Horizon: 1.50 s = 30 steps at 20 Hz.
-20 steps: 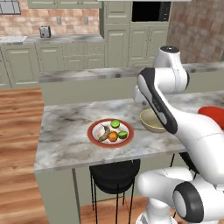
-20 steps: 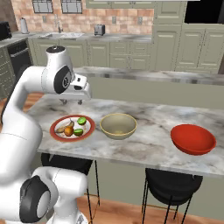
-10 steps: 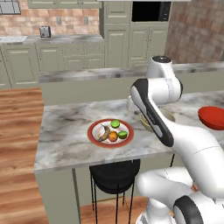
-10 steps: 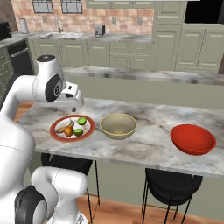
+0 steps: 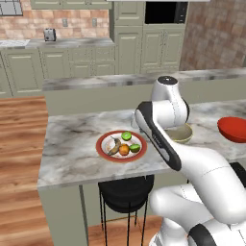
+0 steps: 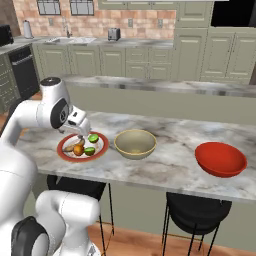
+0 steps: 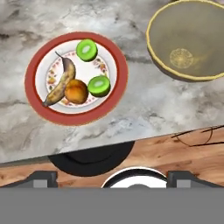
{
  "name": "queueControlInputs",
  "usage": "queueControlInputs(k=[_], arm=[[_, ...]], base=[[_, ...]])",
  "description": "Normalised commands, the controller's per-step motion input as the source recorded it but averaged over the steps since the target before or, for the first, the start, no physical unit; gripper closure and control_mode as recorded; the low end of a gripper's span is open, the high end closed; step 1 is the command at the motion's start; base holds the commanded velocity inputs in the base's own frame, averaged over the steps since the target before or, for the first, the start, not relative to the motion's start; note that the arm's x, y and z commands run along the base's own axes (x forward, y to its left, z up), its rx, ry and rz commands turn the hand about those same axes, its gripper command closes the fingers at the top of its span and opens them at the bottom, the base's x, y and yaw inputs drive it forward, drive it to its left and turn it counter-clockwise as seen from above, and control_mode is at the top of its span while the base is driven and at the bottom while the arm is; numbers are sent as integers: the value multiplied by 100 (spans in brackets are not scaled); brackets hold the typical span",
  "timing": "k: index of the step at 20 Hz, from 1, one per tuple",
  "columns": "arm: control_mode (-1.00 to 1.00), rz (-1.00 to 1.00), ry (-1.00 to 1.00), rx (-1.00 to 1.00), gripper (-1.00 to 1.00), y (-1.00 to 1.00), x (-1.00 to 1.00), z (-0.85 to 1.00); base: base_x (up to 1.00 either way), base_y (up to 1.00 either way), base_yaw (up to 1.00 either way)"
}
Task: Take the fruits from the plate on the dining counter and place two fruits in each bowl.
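no readable text, labels, brands, numbers or signs anywhere

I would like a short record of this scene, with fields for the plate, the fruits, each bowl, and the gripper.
plate: red-rimmed plate on the marble counter, beside the tan bowl
fruits: banana, orange fruit, two kiwi halves, all four on the plate
tan bowl: empty
red bowl: empty, farther along the counter
gripper: open, above the plate, holding nothing
task progress: no fruit moved yet
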Motion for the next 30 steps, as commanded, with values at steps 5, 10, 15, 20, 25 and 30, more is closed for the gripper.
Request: queueControlInputs(k=[5, 10, 15, 20, 25, 30], arm=[[-100, -47, 0, 14, -100, 0, 30, -36], [-100, -28, 0, 4, -100, 0, 41, -32], [-100, -8, 0, 0, -100, 0, 51, -27], [-100, 0, 0, 0, -100, 0, 46, -21], [-100, 0, 5, 4, -100, 0, 31, -27], [-100, 0, 8, 10, -100, 0, 10, -27]], base=[[0, 0, 0], [0, 0, 0], [0, 0, 0], [0, 0, 0], [0, 0, 0], [0, 0, 0]])
